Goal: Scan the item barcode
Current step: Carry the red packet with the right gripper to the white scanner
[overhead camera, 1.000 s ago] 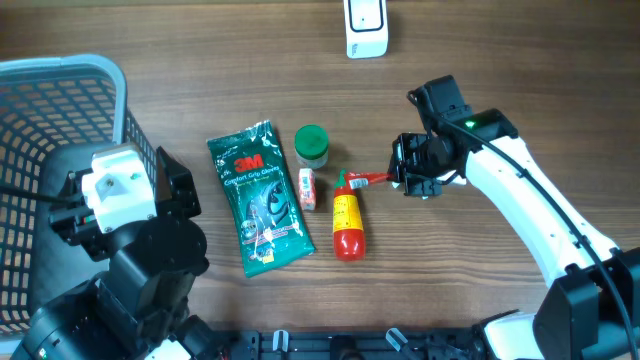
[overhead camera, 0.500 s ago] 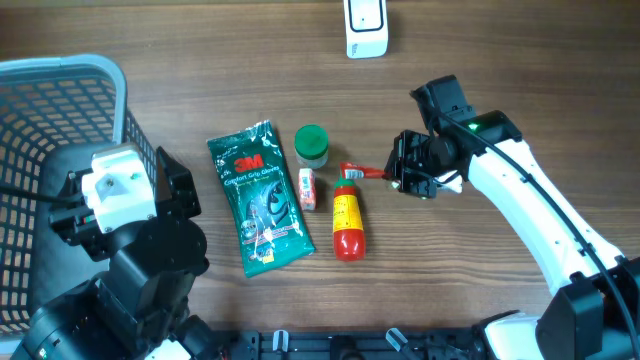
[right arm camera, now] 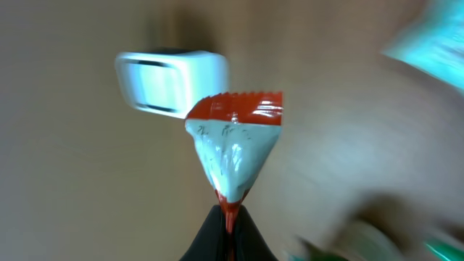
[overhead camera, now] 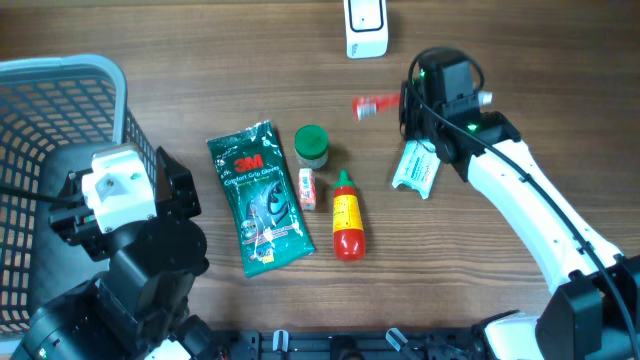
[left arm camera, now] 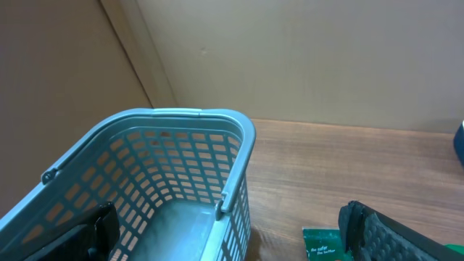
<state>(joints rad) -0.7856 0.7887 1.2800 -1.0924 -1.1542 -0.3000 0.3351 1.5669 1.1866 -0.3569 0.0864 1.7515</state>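
The item is a small sachet (overhead camera: 368, 105), red at its ends and white in the middle. It hangs in the air, pinched by one end in my shut right gripper (overhead camera: 398, 102). The right wrist view shows the sachet (right arm camera: 233, 141) standing up from my right gripper (right arm camera: 230, 214), sharp against a background blurred by motion. Just beyond it is the white scanner (right arm camera: 170, 83). From overhead the scanner (overhead camera: 366, 25) stands at the table's far edge, a little left of the sachet. No barcode shows. My left gripper (left arm camera: 232, 246) stays open over the basket rim, holding nothing.
A grey-blue basket (overhead camera: 40, 75) fills the left side. Mid-table lie a green 3M pack (overhead camera: 258, 197), a green-lidded jar (overhead camera: 312, 145), a small red-and-white box (overhead camera: 308, 188) and a red bottle (overhead camera: 347, 213). A teal-and-white packet (overhead camera: 416, 168) lies under my right arm.
My right gripper has lifted the sachet from beside the red bottle and carried it back toward the scanner. The teal-and-white packet now shows. The left arm is still.
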